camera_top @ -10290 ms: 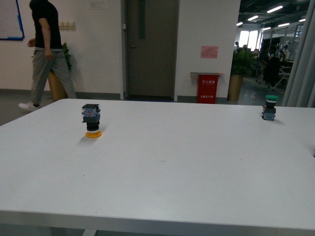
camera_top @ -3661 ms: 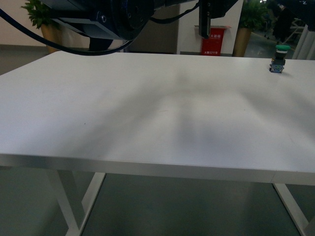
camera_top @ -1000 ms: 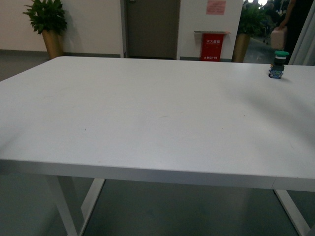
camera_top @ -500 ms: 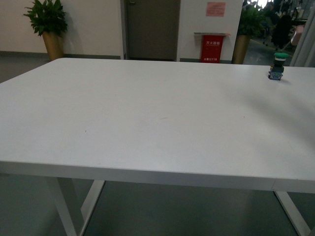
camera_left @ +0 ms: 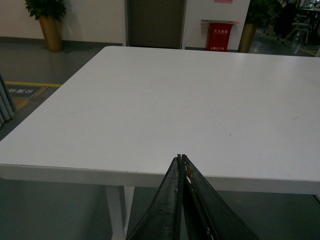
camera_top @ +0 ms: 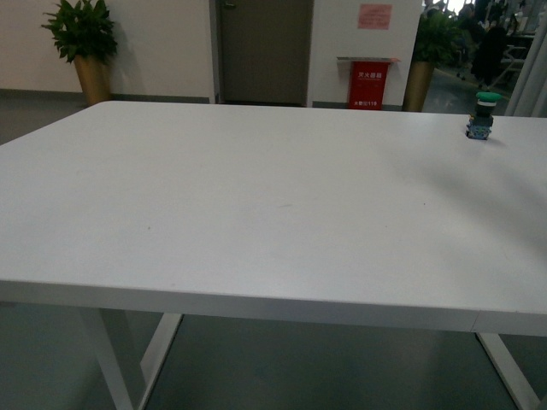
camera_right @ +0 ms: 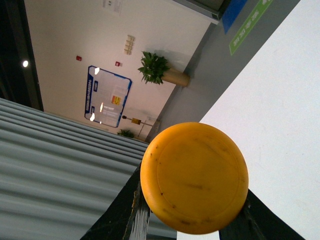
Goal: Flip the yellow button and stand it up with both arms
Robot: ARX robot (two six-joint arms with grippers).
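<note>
The right pincer [camera_right: 192,222] is clamped on the yellow button [camera_right: 194,176], one dark finger [camera_right: 122,210] on each side below the round cap. The cap faces the wrist camera, with the white bench [camera_right: 280,100] behind it; where over the bench it hangs cannot be told. The left pincer [camera_left: 181,159] is closed on nothing, its tips pressed together over the bench's near edge. A green-capped button [camera_top: 481,114] stands upright near the far right corner.

The held button [camera_right: 194,177] hangs over the table [camera_right: 280,90]; the other button [camera_top: 484,115] stands far right.
</note>
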